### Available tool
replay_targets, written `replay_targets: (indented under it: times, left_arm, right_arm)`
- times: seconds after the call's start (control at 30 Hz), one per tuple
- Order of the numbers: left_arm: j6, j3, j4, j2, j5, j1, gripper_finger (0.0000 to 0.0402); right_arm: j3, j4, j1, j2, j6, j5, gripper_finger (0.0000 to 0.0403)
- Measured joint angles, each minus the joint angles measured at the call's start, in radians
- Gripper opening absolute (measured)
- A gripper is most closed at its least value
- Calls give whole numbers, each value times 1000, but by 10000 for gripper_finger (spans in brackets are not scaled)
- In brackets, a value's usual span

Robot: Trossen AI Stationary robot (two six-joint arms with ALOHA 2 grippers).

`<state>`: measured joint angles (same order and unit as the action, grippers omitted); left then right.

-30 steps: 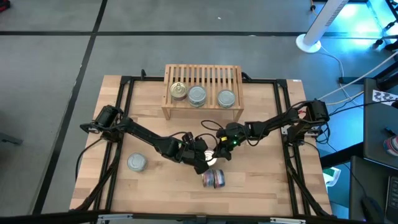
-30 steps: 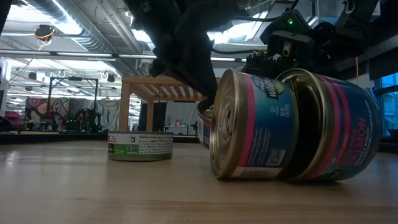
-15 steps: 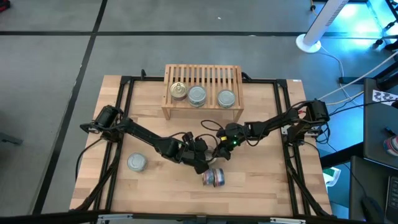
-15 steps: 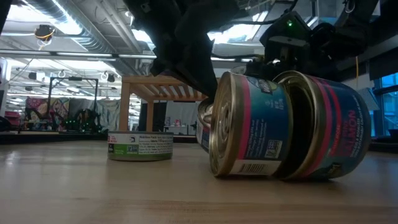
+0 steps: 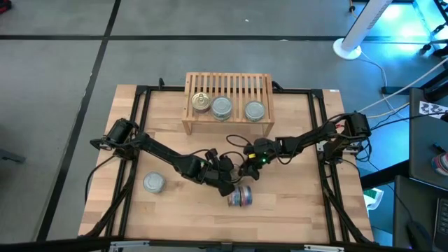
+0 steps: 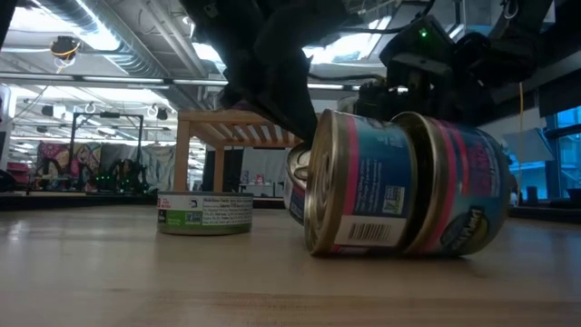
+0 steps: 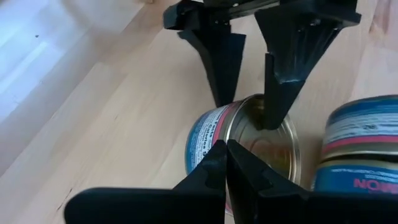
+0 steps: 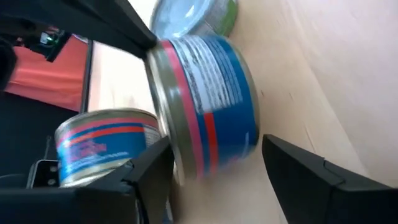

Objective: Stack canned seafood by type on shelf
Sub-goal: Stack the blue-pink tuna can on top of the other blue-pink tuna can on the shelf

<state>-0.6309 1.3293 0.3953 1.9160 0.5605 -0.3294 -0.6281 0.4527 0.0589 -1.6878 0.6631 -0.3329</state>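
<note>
Crowding mid-table [image 5: 294, 210], both arms hide a blue-red tin [image 7: 249, 140]; left gripper [image 7: 227, 165] fingers together, right gripper [image 8: 214, 165] fingers apart around the tin.

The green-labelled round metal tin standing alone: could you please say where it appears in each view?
High view: the green-labelled tin, front left.
Low view: it sits left of centre.
Left wrist view: not in it.
Right wrist view: it meets the top edge.
Shared landmark: blue-and-red labelled tins.
</note>
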Motion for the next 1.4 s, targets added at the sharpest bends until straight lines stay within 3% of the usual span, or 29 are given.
replay_targets:
  times: [0.7, 1.17, 1.4]
  left_arm:
    - [86, 0, -49, 0, 12, -2, 0]
    - [86, 1, -49, 0, 34, 1, 0]
    - [88, 1, -50, 0, 45, 1, 0]
  right_arm:
    - [3, 61, -1, 0, -173, -52, 243]
    - [3, 73, -1, 0, -182, -52, 243]
    - [3, 73, -1, 0, -178, -35, 200]
